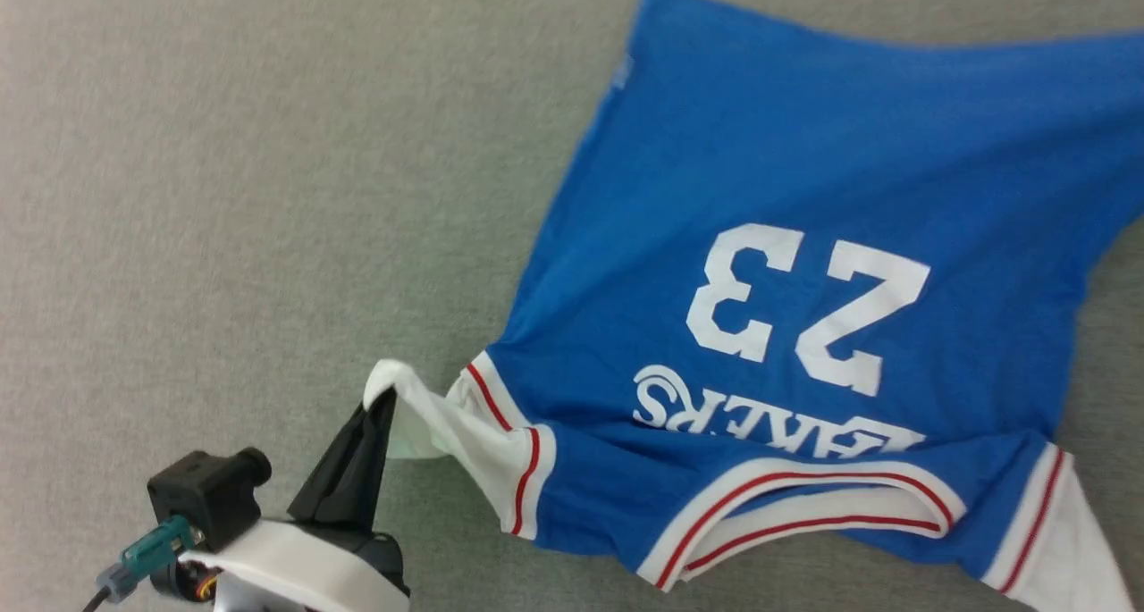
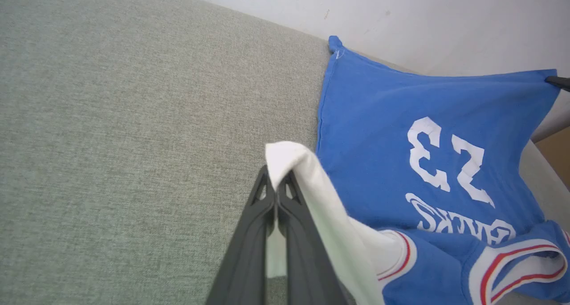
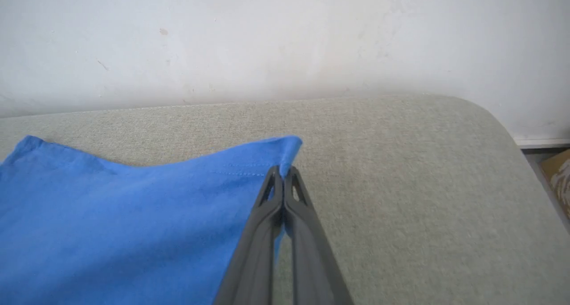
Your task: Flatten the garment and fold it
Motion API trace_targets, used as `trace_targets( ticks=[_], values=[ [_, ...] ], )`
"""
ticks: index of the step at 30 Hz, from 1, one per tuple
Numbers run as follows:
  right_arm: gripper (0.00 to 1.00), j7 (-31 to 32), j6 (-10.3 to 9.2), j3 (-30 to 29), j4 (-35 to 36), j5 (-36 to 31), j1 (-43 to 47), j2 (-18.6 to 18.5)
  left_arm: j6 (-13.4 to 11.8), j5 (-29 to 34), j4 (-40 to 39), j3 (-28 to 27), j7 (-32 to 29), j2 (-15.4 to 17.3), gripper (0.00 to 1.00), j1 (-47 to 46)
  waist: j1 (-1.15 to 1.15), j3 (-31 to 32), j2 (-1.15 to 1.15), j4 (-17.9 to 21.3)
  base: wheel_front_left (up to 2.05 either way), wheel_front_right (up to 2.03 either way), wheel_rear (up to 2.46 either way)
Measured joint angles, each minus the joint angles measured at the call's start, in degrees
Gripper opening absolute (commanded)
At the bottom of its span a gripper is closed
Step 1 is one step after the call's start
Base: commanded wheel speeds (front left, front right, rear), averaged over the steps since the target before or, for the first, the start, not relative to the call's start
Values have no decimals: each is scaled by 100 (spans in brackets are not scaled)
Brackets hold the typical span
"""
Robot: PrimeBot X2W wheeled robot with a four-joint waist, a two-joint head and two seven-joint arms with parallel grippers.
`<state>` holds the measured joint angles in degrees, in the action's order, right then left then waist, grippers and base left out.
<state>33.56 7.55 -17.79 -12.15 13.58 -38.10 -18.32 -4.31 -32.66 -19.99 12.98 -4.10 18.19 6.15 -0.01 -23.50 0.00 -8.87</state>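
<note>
The wide grey-green fabric-covered worktop [image 1: 223, 192] carries the bright blue jersey T-shirt with white sleeves and a red-striped white collar [image 1: 760, 174]. It lies printed side up, collar toward the robot and hem toward the pale wall [image 3: 267, 38], and it is creased across the chest. The step in hand looks like spreading. The left pincer [image 1: 380, 408] is clamped on the tip of the white sleeve [image 1: 465, 433] on the robot's left, and the right pincer [image 3: 283, 175] is clamped on a far blue hem corner. Pulling these apart evenly and low should take out the creases, since a jerk could slip the thin bite. The wall sits close behind the hem, the worktop's rounded corner lies beside the right pincer, and a brown box [image 3: 556, 171] stands beyond it.
</note>
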Motion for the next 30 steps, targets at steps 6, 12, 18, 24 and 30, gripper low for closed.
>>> trace_targets(
  ticks=[6, 12, 18, 24, 30],
  values=[
    [0, 108, 0, -948, 1236, 341, 1661, 250, -88, -33, -58, -104, -33, 62, 0, 307, -1, 450, 0, 340, 0, 0, 0],
    [0, 281, -1, -1950, 2161, 430, 3444, 1131, -131, -58, -94, -127, -93, 143, 0, 469, -1, 748, 0, 699, 0, 0, 0],
    [0, 35, -1, -2018, 2016, 361, 4637, 1513, -136, -137, -73, -116, -126, 149, 0, 573, 0, 983, 0, 913, 0, 0, 0],
    [100, -658, -2, -1530, 1350, 452, 4657, 1544, -136, -177, -33, -58, -202, 155, 0, 582, 0, 1213, 0, 1030, 0, 0, 0],
    [100, -772, -2, -846, 2063, 254, 4159, 1166, -135, -207, -43, 8, -227, 163, 0, 580, 0, 1312, 0, 1054, 0, 0, 0]
  ],
)
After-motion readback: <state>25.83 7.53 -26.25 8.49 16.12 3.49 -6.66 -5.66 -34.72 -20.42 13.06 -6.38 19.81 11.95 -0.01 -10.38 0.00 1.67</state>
